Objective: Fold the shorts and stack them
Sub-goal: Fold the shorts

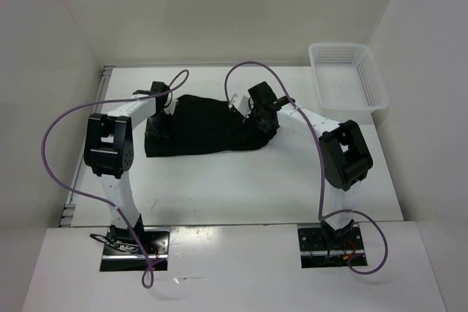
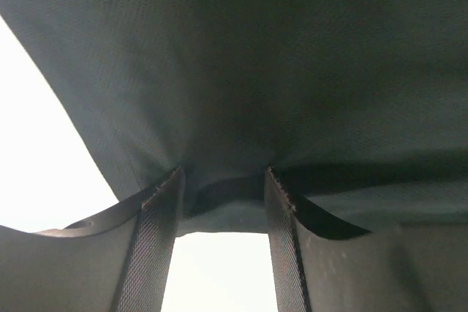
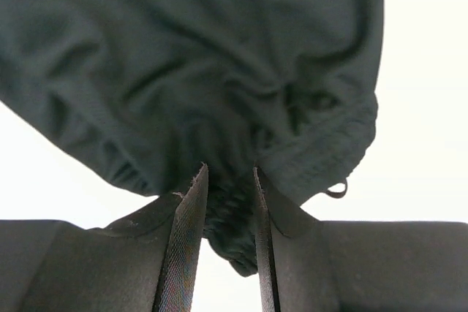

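The black shorts (image 1: 208,126) lie spread across the middle of the table between my two grippers. My left gripper (image 1: 157,120) is at their left end. In the left wrist view its jaws (image 2: 223,180) stand apart with the fabric's edge (image 2: 234,93) lying between the tips, not pinched. My right gripper (image 1: 260,111) is at the shorts' right end. In the right wrist view it (image 3: 229,173) is part open over a bunched fold of the waistband (image 3: 234,217), and the rest of the shorts (image 3: 183,56) lies beyond the tips, with a drawstring loop (image 3: 336,191) at the right.
A white mesh basket (image 1: 347,77) stands at the back right of the table, beside the right wall. White walls close in the table on the left, back and right. The arm bases (image 1: 135,242) sit at the near edge.
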